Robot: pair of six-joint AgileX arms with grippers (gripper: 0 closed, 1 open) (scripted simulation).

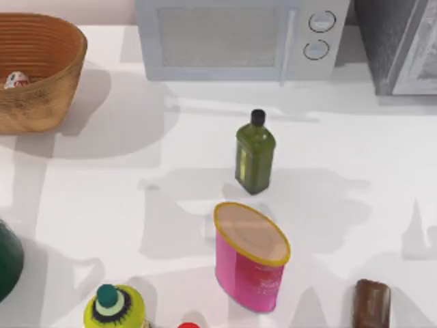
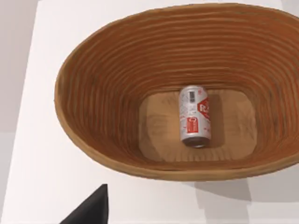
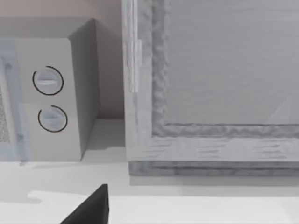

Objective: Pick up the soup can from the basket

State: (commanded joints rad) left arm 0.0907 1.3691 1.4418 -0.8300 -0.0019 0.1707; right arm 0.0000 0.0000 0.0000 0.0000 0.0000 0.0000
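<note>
The tan woven basket (image 1: 65, 51) stands at the table's far left corner. The soup can (image 1: 15, 80), white with red marking, peeks out of it. In the left wrist view the soup can (image 2: 195, 115) lies on its side on the floor of the basket (image 2: 103, 79), seen from above. A dark part of my left gripper (image 2: 91, 210) shows at that picture's edge, above the table in front of the basket and apart from the can. A dark part of my right gripper (image 3: 91, 209) shows facing the microwave and the grey cabinet.
A microwave (image 1: 232, 37) and a grey cabinet (image 1: 399, 41) line the back. A dark green bottle (image 1: 255, 154) and a pink canister (image 1: 251, 256) stand mid-table. A yellow-green bottle (image 1: 113, 307), a brown object (image 1: 372, 304) and a dark green thing (image 1: 8, 260) sit along the front.
</note>
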